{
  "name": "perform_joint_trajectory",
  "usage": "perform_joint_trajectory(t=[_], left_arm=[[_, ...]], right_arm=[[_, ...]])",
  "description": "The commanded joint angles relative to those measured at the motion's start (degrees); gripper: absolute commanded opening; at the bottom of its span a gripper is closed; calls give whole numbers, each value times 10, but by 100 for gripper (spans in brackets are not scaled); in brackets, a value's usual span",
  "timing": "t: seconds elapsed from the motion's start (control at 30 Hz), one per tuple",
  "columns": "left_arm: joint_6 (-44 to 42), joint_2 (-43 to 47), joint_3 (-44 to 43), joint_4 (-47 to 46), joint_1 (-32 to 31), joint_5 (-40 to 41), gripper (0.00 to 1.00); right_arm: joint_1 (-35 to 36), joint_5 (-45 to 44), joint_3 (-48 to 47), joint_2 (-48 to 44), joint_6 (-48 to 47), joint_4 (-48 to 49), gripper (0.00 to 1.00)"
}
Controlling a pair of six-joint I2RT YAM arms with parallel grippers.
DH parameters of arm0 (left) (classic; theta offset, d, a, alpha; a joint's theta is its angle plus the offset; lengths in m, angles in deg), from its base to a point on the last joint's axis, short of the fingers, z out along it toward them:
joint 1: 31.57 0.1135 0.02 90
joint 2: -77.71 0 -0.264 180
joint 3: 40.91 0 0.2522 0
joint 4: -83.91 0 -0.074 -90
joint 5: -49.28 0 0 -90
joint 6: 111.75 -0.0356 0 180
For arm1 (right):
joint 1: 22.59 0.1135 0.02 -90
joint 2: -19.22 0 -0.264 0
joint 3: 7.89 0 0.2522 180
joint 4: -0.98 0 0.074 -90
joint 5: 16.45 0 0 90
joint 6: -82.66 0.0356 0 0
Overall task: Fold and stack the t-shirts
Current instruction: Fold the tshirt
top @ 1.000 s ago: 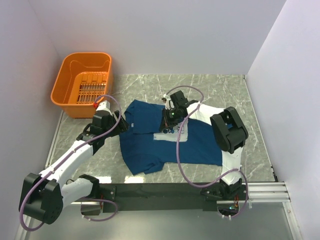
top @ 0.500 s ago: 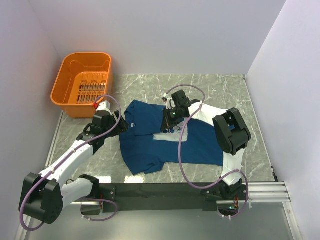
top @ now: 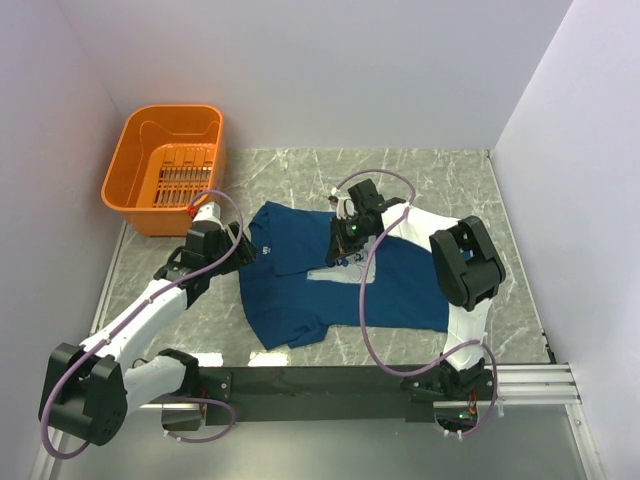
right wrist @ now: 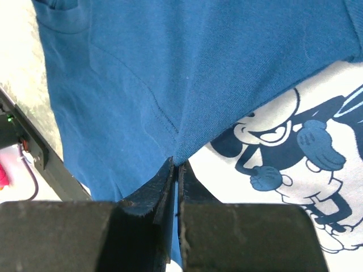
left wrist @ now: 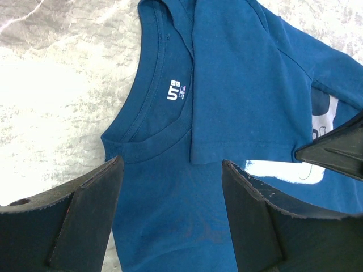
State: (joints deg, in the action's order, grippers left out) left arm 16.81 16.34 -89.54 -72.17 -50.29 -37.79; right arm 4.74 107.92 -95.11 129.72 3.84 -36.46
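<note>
Leans two arms over one t-shirt (top: 300, 295), mid-frame.
Pinches its fold in right gripper (right wrist: 176, 165); holds left gripper (left wrist: 170, 165) agape, empty, over collar.

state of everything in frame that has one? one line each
t-shirt: spread out print side up, one flap pulled over the chest, fold not finished
right gripper: shut, pinching the edge of that flap beside the cartoon print
left gripper: open, over the collar, holding nothing
orange basket: upright, nothing visible inside
</note>
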Motion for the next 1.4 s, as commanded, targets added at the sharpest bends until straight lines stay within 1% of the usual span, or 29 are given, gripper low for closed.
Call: perform_joint_trajectory(t=[0.0, 0.2, 0.23, 0.3, 0.33, 0.37, 0.4, 0.43, 0.53, 0.57, 0.6, 0.63, 0.67, 0.7, 0.73, 0.77, 0.8, 0.83, 0.87, 0.93, 0.97, 1.03, 1.07, 1.17, 1.2, 1.23, 1.27, 1.3, 1.37], left_arm=[[-8, -1, -11, -14, 3, 6, 75], [-9, 4, -18, -12, 3, 6, 75], [-9, 4, -19, -11, 3, 4, 75], [-9, 6, -20, -8, 3, 4, 75], [-9, 8, -21, -7, 3, 5, 75], [-9, 11, -22, -4, 3, 7, 75], [-9, 19, -23, 3, 3, 8, 75], [-9, 26, -24, 8, 3, 11, 75], [-6, 63, -29, 29, 3, 30, 77], [-3, 74, -31, 35, 3, 42, 77], [0, 97, -33, 41, 4, 47, 79], [4, 109, -32, 47, 4, 49, 84], [12, 120, -30, 50, 5, 44, 85], [19, 131, -30, 54, 7, 38, 88], [26, 150, -26, 57, 11, 32, 93], [40, 158, -22, 64, 12, 22, 94], [45, 171, -19, 67, 14, 2, 94], [52, 177, -10, 73, 18, -8, 94], [68, 180, -6, 87, 19, -15, 94], [89, 188, 6, 113, 23, -25, 94], [104, 189, 9, 121, 25, -38, 93], [126, 197, 23, 146, 25, -57, 93], [148, 201, 29, 154, 25, -63, 92], [194, 213, 45, 185, 25, -71, 90], [205, 220, 48, 205, 25, -70, 90], [228, 224, 52, 217, 25, -64, 88], [241, 229, 55, 229, 25, -59, 87], [253, 233, 56, 244, 25, -55, 86], [285, 236, 59, 284, 25, -51, 84]], right_arm=[[-3, 22, 8, -36, -16, -14, 0], [-3, 22, 18, -49, -29, -16, 0], [-3, 14, 18, -51, -30, -15, 4], [-4, 3, 18, -56, -35, -17, 25], [-6, -13, 16, -60, -40, -24, 43], [-14, -16, 8, -70, -55, -29, 50], [-20, -18, 2, -77, -69, -36, 58], [-27, -19, -5, -85, -82, -51, 61], [-75, 3, -29, -135, -169, -93, 66], [-90, 30, -36, -166, -210, -101, 67], [-130, 51, -37, -183, -235, -109, 67], [-148, 72, -36, -200, -262, -126, 67], [-169, 96, -28, -235, -317, -135, 68], [-188, 139, -22, -253, -355, -149, 68], [-220, 165, -13, -272, -397, -180, 68], [-232, 182, 13, -313, -495, -199, 68], [-238, 195, 28, -333, -554, -223, 68], [-239, 189, 41, -352, -610, -278, 68], [-238, 185, 72, -389, -715, -303, 68], [-231, 173, 105, -424, -773, -328, 68], [-212, 164, 133, -449, -787, -327, 68], [-179, 140, 160, -462, -787, -325, 68], [-125, 134, 170, -466, -778, -319, 68], [-23, 111, 206, -463, -724, -267, 67], [47, 99, 212, -458, -704, -244, 66], [74, 91, 212, -439, -683, -216, 65], [98, 78, 208, -424, -676, -207, 65], [145, 69, 203, -410, -666, -197, 63], [196, 34, 185, -369, -651, -170, 62]])
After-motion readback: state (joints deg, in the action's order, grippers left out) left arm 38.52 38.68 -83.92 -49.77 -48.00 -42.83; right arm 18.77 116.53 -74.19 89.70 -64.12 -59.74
